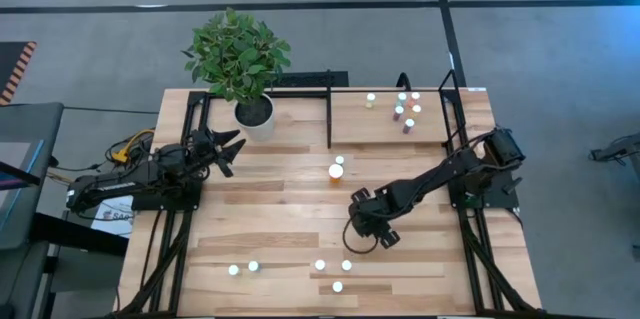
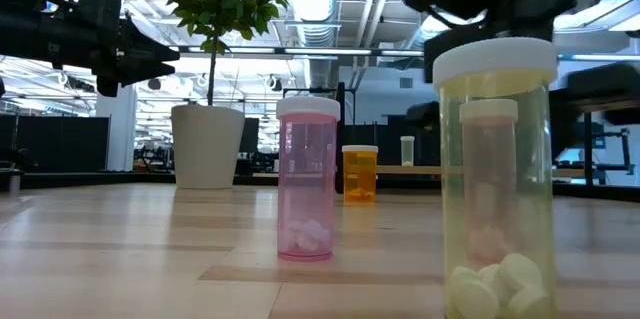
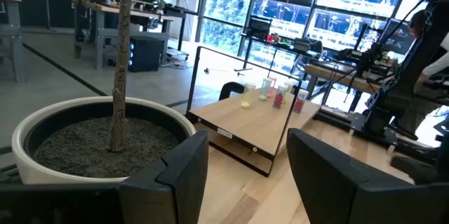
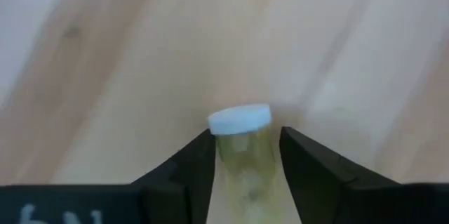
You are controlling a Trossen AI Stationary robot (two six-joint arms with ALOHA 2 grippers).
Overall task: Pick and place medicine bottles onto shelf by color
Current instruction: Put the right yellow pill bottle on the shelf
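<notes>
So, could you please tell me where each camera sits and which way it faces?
High: overhead, straight down; both arms, shelf.
Low: tabletop level, facing across; pink bottle, an arm above.
Left wrist: past open left gripper toward plant pot, shelf.
Right wrist: down; right gripper open around greenish bottle.
Shared: plant pot, high and low.

Grey floor [image 1: 540, 49], bright windows [image 3: 231, 6]
</notes>
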